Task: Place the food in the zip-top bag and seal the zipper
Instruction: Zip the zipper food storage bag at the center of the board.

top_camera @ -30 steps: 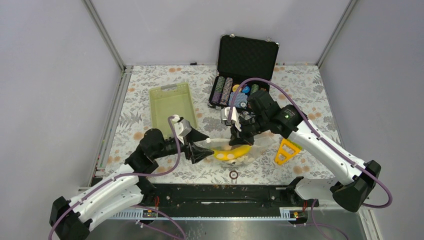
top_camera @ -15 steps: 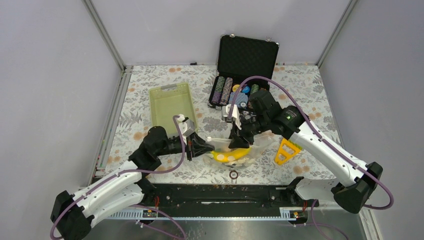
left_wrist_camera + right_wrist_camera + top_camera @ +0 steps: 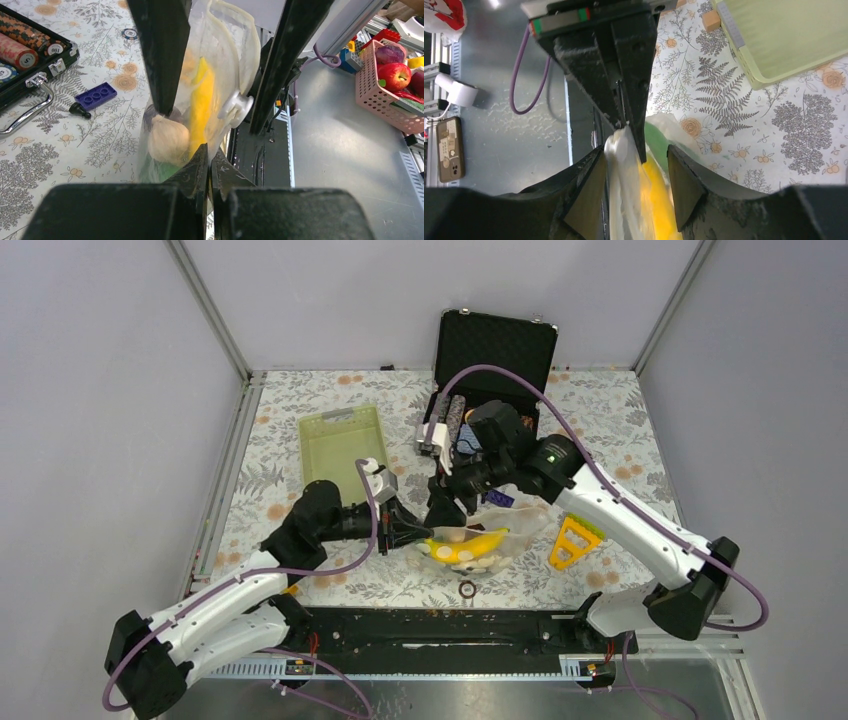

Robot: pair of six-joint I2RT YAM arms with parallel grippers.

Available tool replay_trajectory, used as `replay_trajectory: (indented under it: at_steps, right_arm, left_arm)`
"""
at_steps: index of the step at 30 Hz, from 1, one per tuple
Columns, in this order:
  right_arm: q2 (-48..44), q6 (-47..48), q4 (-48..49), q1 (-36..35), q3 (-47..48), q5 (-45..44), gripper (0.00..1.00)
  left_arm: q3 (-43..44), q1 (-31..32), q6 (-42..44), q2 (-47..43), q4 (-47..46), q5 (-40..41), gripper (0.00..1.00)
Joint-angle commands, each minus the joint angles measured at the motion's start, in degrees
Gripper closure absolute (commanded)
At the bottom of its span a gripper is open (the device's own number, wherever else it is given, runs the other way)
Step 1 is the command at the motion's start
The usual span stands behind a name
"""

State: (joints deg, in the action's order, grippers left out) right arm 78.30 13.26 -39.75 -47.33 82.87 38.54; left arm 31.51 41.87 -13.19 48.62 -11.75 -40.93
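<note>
The zip-top bag (image 3: 497, 542) lies near the table's front, with food inside: a yellow banana (image 3: 468, 544), a white garlic bulb (image 3: 168, 140) and something green (image 3: 159, 171). My left gripper (image 3: 411, 537) is shut on the bag's left end, its fingertips (image 3: 200, 162) pinching the plastic by the pale zipper (image 3: 248, 50). A white zipper tab (image 3: 239, 106) sticks out just beyond them. My right gripper (image 3: 440, 511) stands open astride the bag's mouth edge (image 3: 620, 165), close to the left one, and the banana (image 3: 657, 200) shows between its fingers (image 3: 586, 197).
The lime-green basket (image 3: 345, 445) sits at the left rear. An open black case of poker chips (image 3: 482, 380) stands behind the right arm. Also on the floral cloth are a yellow triangular tool (image 3: 573, 540), a purple brick (image 3: 498, 498) and a small ring (image 3: 467, 589).
My left gripper has moved right and shut on the bag's left end. My right gripper has opened, let go of the bag and slid left along it toward the left gripper.
</note>
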Motion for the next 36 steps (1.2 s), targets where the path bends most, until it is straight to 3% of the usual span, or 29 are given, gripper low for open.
replay_trajectory:
  at_steps: [1, 6, 10, 16, 18, 24, 36]
  right_arm:
    - [3.57, -3.75, -2.38, -2.06, 4.96, -3.49, 0.46]
    - [4.99, -5.73, -3.51, -2.28, 6.3, -6.65, 0.63]
    - [4.8, -5.67, -3.88, -2.33, 5.36, -7.77, 0.7]
    - [4.49, -4.97, -4.18, -2.33, 5.08, -6.07, 0.89]
    - [4.29, -4.7, -4.19, -2.33, 4.87, -5.86, 0.89]
    - [4.2, -6.1, -2.89, -2.33, 5.59, -4.99, 0.74]
    - [2.99, -11.44, 0.71, -2.3, 6.26, -8.21, 0.7]
  left_arm:
    - [3.46, -0.29, -0.78, 0.48, -0.77, -0.29, 1.0]
    - [3.35, -0.28, -0.7, -0.02, -0.61, 1.29, 1.0]
    - [2.09, -0.25, -1.19, -1.08, -2.32, 4.05, 1.0]
    - [0.97, -0.21, -2.39, -1.75, -3.19, 6.98, 1.0]
    - [0.62, -0.27, -2.54, -2.01, -3.51, 7.23, 1.0]
    - [0.63, -0.25, -2.5, -1.59, -3.1, 5.71, 1.0]
    - [0.88, -0.24, -2.19, -1.17, -2.4, 5.57, 1.0]
